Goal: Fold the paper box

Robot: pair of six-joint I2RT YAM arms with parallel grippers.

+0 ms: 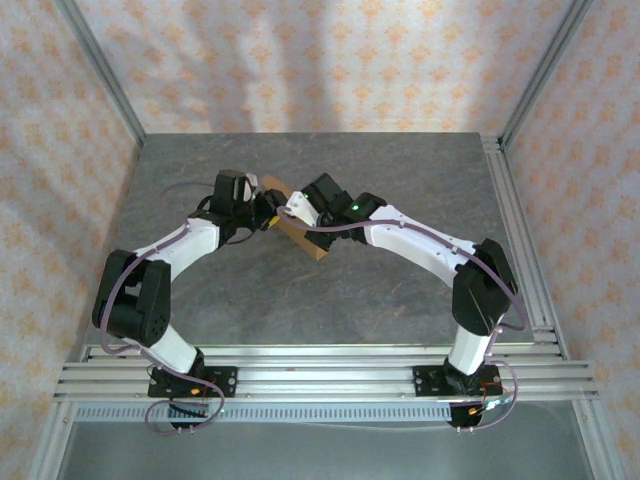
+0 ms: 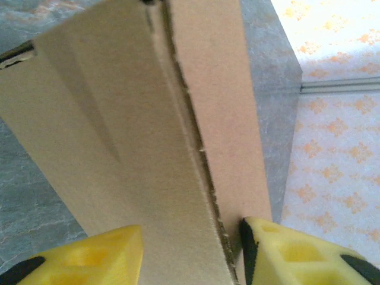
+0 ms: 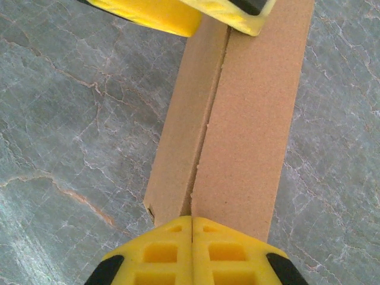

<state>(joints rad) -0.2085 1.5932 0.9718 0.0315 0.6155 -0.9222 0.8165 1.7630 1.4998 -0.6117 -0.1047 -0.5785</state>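
The paper box (image 1: pixel 305 240) is a long, narrow brown cardboard piece, folded so that two panels meet along a ragged seam, and it lies in the middle of the table between both arms. In the left wrist view the paper box (image 2: pixel 148 148) fills the space between the yellow fingers. My left gripper (image 2: pixel 190 237) is closing across it, with a pad on each side. From the right wrist the paper box (image 3: pixel 237 130) runs away from my right gripper (image 3: pixel 191 222). Its fingertips are pressed together at the box's near end, over the seam. At the far end sits my left gripper (image 3: pixel 202 15).
The grey marbled table top (image 1: pixel 400 170) stretches out on all sides of the box. Aluminium rails run along the near edge (image 1: pixel 320 365) and the right side (image 1: pixel 520 240). Patterned walls (image 1: pixel 320 60) close in the back and both sides.
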